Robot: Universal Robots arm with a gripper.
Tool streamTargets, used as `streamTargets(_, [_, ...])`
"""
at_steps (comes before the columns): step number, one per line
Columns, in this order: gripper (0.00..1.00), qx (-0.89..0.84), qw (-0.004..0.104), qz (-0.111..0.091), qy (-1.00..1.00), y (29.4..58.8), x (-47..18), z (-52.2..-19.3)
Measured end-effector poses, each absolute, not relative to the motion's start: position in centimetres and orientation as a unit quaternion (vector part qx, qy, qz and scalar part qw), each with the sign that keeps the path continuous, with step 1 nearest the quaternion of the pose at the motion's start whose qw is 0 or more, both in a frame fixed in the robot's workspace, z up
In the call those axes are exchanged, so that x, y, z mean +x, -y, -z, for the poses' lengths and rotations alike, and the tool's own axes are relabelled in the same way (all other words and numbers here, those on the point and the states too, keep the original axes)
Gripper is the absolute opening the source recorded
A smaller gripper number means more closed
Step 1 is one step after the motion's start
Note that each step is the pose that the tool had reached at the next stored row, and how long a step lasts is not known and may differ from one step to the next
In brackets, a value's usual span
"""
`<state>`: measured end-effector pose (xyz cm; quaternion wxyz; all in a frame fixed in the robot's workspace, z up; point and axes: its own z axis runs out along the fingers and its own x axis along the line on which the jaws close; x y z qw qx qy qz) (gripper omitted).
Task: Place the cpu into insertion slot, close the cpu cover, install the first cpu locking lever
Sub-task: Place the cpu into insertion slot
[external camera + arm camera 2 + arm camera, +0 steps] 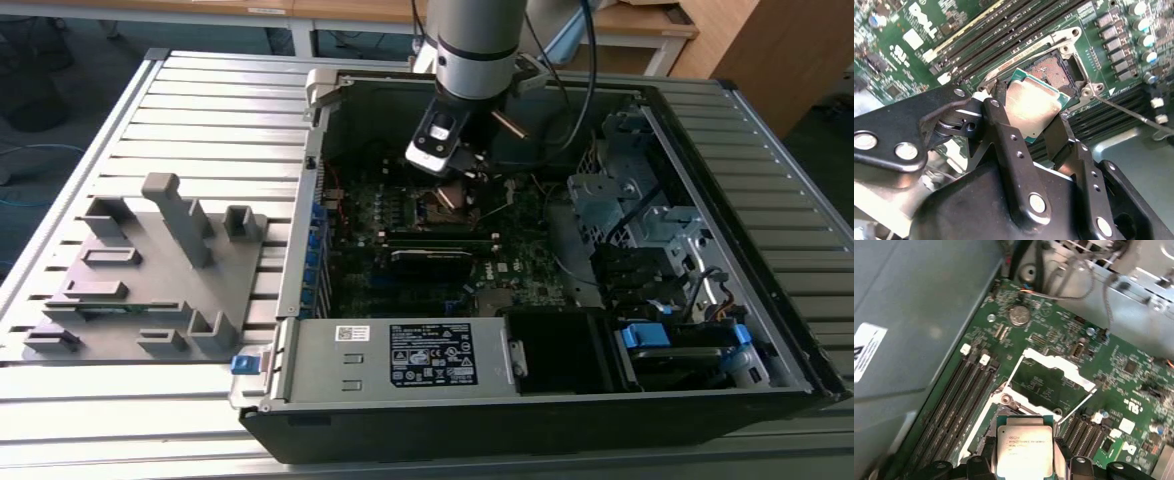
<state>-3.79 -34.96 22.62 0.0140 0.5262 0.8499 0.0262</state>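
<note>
My gripper [454, 182] reaches down into the open computer case over the motherboard. It is shut on the cpu [1030, 106], a flat silver-topped square held by its edges between the two black fingers [1004, 130]. In the first wrist view the cpu [1024, 447] sits between the fingertips just short of the socket. The insertion slot [1055, 69] lies open with its contact field bare, and the cpu hangs tilted over its near edge. The cpu cover [1056, 364] stands swung up behind the slot. A thin wire locking lever [1124, 111] sticks out, released, beside the socket.
Black memory slots [1004, 30] run along one side of the socket. A coin battery [1019, 315] and cables lie beyond it. The power supply [400, 355] and drive cage [641, 220] crowd the case. A grey fixture [147, 260] stands on the table at the exterior view's left.
</note>
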Motion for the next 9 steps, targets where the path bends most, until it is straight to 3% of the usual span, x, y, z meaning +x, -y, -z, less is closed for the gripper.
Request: streamTargets(9, [0.54, 0.594, 0.016, -0.025, -0.804, 34.96, -3.79, -22.55])
